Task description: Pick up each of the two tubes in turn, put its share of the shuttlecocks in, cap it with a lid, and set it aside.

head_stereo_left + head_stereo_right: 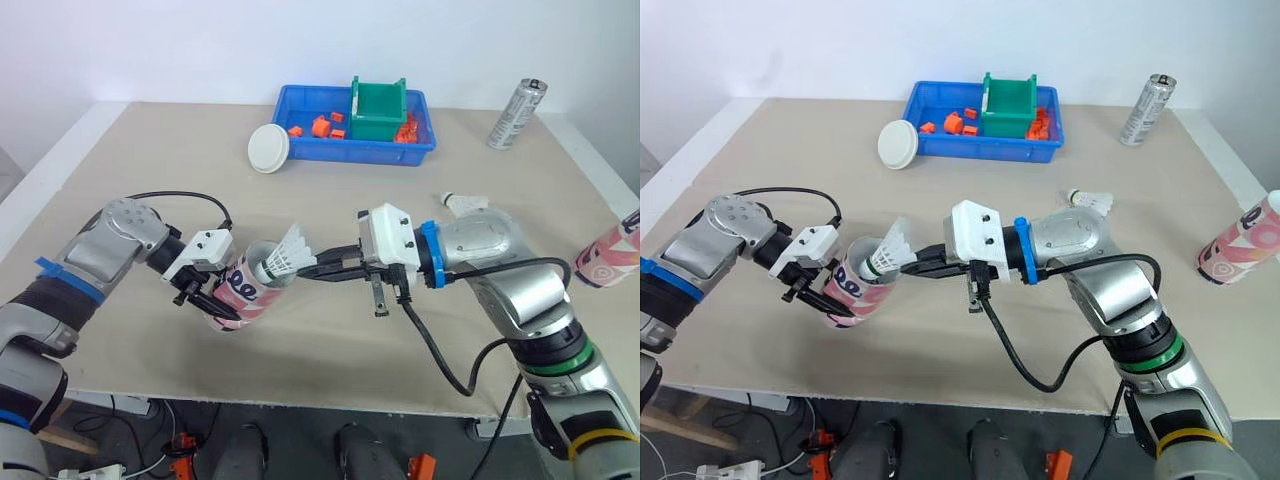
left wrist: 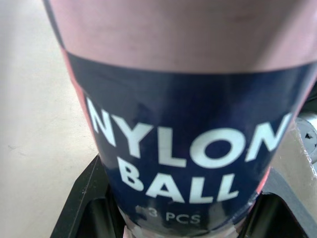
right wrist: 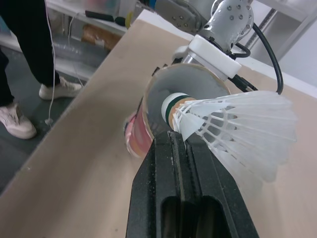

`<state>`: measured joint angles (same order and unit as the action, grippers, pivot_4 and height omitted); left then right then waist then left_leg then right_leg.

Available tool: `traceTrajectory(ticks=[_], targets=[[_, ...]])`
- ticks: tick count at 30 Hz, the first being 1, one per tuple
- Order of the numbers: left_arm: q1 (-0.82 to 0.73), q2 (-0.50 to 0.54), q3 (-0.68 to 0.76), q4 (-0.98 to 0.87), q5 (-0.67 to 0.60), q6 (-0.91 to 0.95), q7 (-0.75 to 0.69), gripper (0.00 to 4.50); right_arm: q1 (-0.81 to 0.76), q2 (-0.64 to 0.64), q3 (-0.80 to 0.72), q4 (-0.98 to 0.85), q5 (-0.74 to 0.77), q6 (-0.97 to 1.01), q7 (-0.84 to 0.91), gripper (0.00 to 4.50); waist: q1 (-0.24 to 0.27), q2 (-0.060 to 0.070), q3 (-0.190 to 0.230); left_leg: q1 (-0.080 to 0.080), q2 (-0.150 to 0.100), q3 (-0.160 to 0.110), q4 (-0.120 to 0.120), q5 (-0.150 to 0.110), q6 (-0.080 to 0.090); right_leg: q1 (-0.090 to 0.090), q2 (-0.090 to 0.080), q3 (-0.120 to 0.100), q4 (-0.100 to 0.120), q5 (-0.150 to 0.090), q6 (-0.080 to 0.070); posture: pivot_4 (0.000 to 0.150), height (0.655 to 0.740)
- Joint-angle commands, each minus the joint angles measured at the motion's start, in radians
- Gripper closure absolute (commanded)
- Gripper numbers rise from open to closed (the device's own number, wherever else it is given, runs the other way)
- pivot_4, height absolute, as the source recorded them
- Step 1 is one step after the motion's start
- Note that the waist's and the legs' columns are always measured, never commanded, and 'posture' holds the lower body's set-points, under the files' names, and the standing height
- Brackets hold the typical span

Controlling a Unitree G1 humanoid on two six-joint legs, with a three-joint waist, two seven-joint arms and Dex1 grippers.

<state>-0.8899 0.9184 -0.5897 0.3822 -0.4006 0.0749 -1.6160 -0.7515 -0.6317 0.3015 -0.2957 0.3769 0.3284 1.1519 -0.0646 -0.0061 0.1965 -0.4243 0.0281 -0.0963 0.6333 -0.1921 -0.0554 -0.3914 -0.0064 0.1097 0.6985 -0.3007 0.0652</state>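
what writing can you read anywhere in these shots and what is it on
"NYLON": dark blue band of the held tube
"BALL": same band, just beneath
"3 PCS": lower still, faint; anything before the 3 is blurred
Silver can: print too small to read
Other tube: no text legible

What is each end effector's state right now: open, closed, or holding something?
Left end effector: closed, holding the tube.
Right end effector: closed, holding a shuttlecock at the tube's mouth.
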Motion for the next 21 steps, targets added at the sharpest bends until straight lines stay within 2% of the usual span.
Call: traceTrajectory(ticks=[1, 3, 4, 6, 8, 9, 10, 16, 21], targets=[[0.001, 0.005, 0.007, -0.006, -0.002, 0.005, 0.002, 2.29, -0.031, 0.027, 0.016, 0.007, -0.037, -0.036, 0.013, 4.36, 0.000, 0.000, 0.000, 0.000, 0.000, 0.000, 0.000, 0.000, 0.000, 0.000, 0.000, 0.000, 0.000, 0.000, -0.001, 0.150, 0.7384], [0.001, 0.005, 0.007, -0.008, -0.002, 0.008, 0.002, 2.29, -0.048, 0.042, 0.025, 0.017, -0.043, -0.014, 0.013, 4.36, 0.000, 0.000, 0.000, 0.000, 0.000, -0.001, 0.000, 0.000, 0.000, 0.000, 0.001, -0.001, 0.000, 0.002, -0.004, 0.150, 0.7384], [0.001, 0.004, 0.008, -0.009, -0.002, 0.009, 0.002, 2.29, -0.053, 0.038, 0.027, 0.007, -0.027, 0.009, 0.033, 3.78, 0.000, 0.000, 0.000, 0.000, 0.000, -0.001, 0.000, 0.000, 0.000, 0.000, 0.001, -0.001, 0.000, 0.002, -0.004, 0.150, 0.7384], [0.002, 0.004, 0.009, -0.010, -0.003, 0.010, 0.002, 2.29, -0.061, 0.023, 0.014, -0.018, 0.009, 0.055, 0.063, 3.03, -0.001, 0.000, 0.000, 0.000, 0.000, -0.001, 0.000, 0.000, 0.000, 0.000, 0.001, -0.001, 0.001, 0.002, -0.004, 0.150, 0.7384], [0.004, 0.004, 0.012, -0.011, -0.003, 0.009, 0.002, 2.29, -0.065, 0.015, -0.014, -0.035, 0.048, 0.100, 0.065, 2.11, 0.000, 0.000, 0.000, 0.000, 0.000, -0.001, 0.000, 0.000, 0.000, 0.000, 0.001, -0.001, 0.000, 0.002, -0.004, 0.150, 0.7384], [0.005, 0.003, 0.014, -0.012, -0.003, 0.009, 0.002, 2.29, -0.063, 0.003, -0.027, -0.043, 0.079, 0.139, 0.076, 1.49, 0.000, 0.000, 0.000, 0.000, 0.000, -0.002, 0.000, 0.000, 0.000, 0.000, 0.001, -0.002, 0.000, 0.002, -0.004, 0.150, 0.7384], [0.006, 0.003, 0.015, -0.014, -0.003, 0.011, 0.002, 2.29, -0.042, -0.009, -0.049, -0.039, 0.079, 0.126, 0.074, 1.12, 0.000, 0.000, 0.000, 0.000, 0.000, -0.002, 0.000, 0.000, 0.000, 0.000, 0.001, -0.002, 0.000, 0.002, -0.004, 0.150, 0.7384], [0.025, 0.007, 0.030, -0.035, -0.004, 0.021, 0.002, 2.29, 0.090, -0.043, -0.280, 0.030, 0.137, 0.177, -0.065, 1.12, 0.002, -0.001, 0.000, 0.000, 0.000, -0.002, 0.000, 0.000, 0.000, 0.001, 0.000, -0.002, 0.000, 0.002, -0.005, 0.150, 0.7384], [0.057, 0.017, 0.053, -0.062, -0.004, 0.032, 0.002, 2.29, 0.309, -0.068, -0.465, 0.109, 0.059, 0.143, -0.245, 1.12, 0.005, -0.001, 0.000, 0.000, 0.000, -0.002, 0.000, 0.000, 0.000, 0.000, 0.001, -0.002, 0.000, 0.003, -0.006, 0.150, 0.7384]])
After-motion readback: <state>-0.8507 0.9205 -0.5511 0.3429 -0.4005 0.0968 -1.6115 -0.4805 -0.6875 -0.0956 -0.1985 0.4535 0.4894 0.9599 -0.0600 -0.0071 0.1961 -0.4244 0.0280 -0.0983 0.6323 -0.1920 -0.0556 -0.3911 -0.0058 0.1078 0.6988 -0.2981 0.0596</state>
